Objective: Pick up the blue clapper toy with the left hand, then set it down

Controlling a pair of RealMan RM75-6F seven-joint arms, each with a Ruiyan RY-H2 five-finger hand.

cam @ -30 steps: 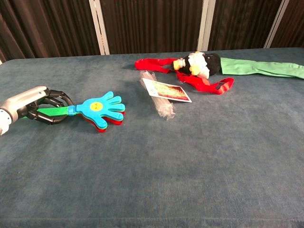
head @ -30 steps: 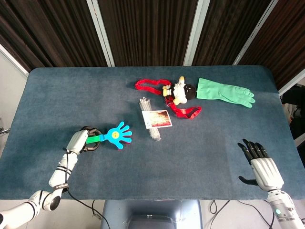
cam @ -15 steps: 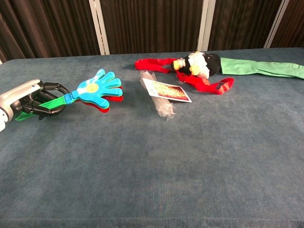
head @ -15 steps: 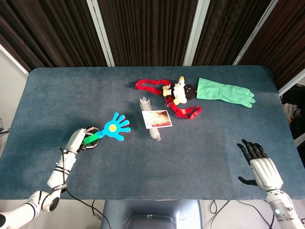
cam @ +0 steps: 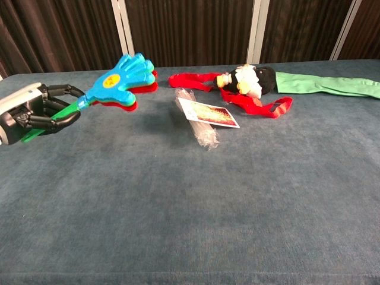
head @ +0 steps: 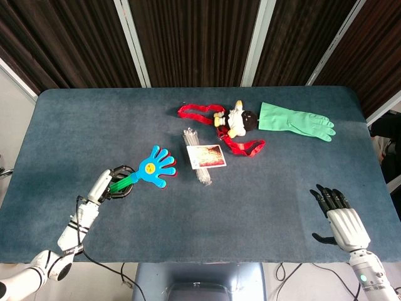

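The blue clapper toy (head: 156,167) (cam: 123,77) is a hand-shaped paddle with red layers beneath and a green handle. My left hand (head: 111,183) (cam: 37,110) grips the green handle, and the toy hangs clear above the table, tilted up toward the far side. My right hand (head: 338,216) is at the near right of the table, fingers spread, holding nothing; the chest view does not show it.
A clear plastic packet with a printed card (head: 202,158) (cam: 205,119) lies just right of the clapper. Behind it are a plush doll with red straps (head: 235,122) (cam: 246,82) and a green rubber glove (head: 294,121) (cam: 332,84). The blue table (head: 263,207) fills both views.
My left hand has lifted the clapper off the table; its paddle end has risen and swung toward the far side. The right hand has barely moved.
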